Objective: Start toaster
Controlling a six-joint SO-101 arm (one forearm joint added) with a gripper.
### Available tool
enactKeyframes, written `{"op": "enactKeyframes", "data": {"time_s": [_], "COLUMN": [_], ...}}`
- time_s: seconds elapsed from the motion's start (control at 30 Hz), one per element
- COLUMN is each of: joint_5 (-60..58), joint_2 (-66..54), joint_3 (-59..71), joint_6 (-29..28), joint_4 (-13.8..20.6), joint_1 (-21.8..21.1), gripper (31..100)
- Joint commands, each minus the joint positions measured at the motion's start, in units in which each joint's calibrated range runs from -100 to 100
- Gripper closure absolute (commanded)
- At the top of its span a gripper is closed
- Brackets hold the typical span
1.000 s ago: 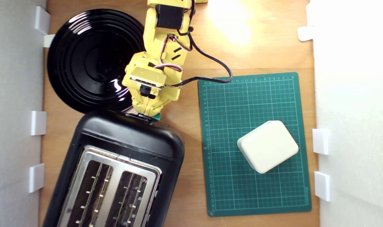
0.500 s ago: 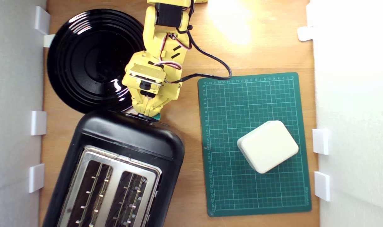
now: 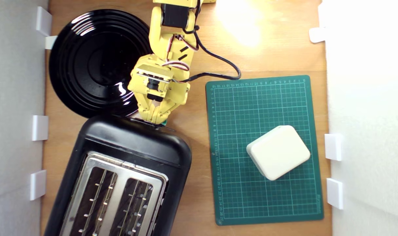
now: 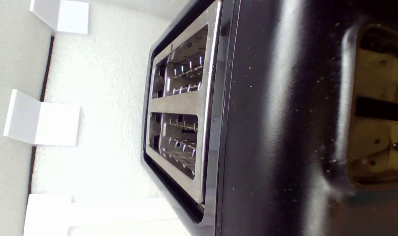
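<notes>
The glossy black toaster (image 3: 130, 144) lies at the lower left of the exterior view, its silver slot plate (image 3: 120, 193) facing up and both slots empty. A sliver of its teal lever knob (image 3: 164, 123) shows at the end nearest the arm. My yellow gripper (image 3: 154, 118) points down onto that end, fingertips drawn together right over the knob and hiding most of it. The wrist view is filled by the toaster's black side (image 4: 277, 131) and the slot plate (image 4: 205, 131). There the gripper shows only as a yellow reflection (image 4: 376, 108).
A round black plate (image 3: 87, 62) sits just behind the toaster, beside the arm. A green cutting mat (image 3: 245, 108) carrying a white box (image 3: 278, 151) lies on the exterior view's right. White walls with brackets (image 3: 40, 127) close in both sides. The arm's black cable (image 3: 225, 65) loops over the wood.
The wrist has tipped more steeply over the toaster's end. Less of the teal knob shows beside the fingertips than a second ago. The toaster has not shifted.
</notes>
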Motion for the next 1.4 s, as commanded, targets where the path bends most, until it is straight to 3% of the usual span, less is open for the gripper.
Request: {"op": "enactKeyframes", "data": {"time_s": [0.0,0.23,0.77,0.83,1.37], "joint_5": [-0.60,-0.09,19.36,20.64,20.90], "joint_2": [6.88,6.72,6.72,6.55,-5.61], "joint_3": [4.64,3.10,-11.35,-13.26,-14.71], "joint_6": [0.13,-0.13,-0.13,0.18,-0.13], "joint_4": [-0.35,-0.82,-1.10,-2.60,-3.26], "joint_1": [0.34,0.34,0.02,0.02,-0.46], "gripper": [98.9,98.9,98.9,98.9,98.9]}}
